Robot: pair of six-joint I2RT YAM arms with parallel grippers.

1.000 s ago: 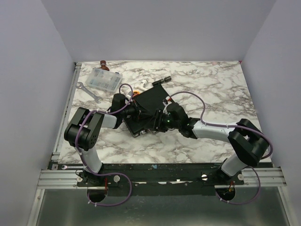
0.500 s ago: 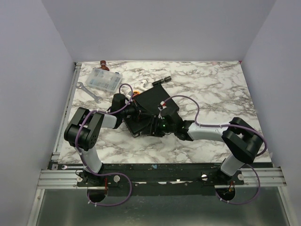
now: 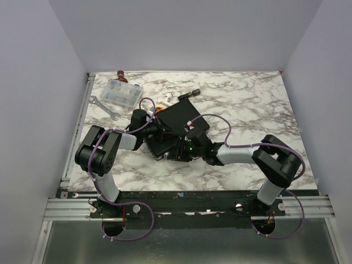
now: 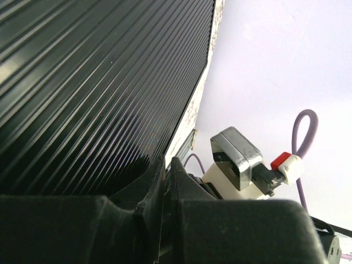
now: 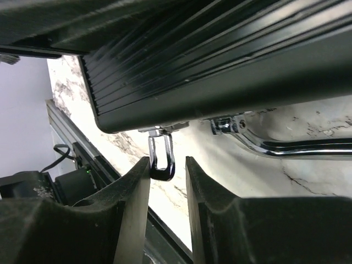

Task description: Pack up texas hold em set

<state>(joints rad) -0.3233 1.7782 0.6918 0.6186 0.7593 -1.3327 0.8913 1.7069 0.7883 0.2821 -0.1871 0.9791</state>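
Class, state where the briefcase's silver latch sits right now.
In the right wrist view, the silver latch hangs from the briefcase edge, between the fingers of the right gripper, left of the chrome handle.

We see a black rectangular briefcase (image 3: 175,124) lying askew near the middle of the marble table (image 3: 247,104), ribbed shell up. On its near edge, a silver latch (image 5: 161,157) hangs loose beside the chrome handle (image 5: 286,146).

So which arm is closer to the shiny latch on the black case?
Right. The right end effector has the silver latch between its open fingers. The left end effector sits shut against the case's ribbed lid, away from the latch.
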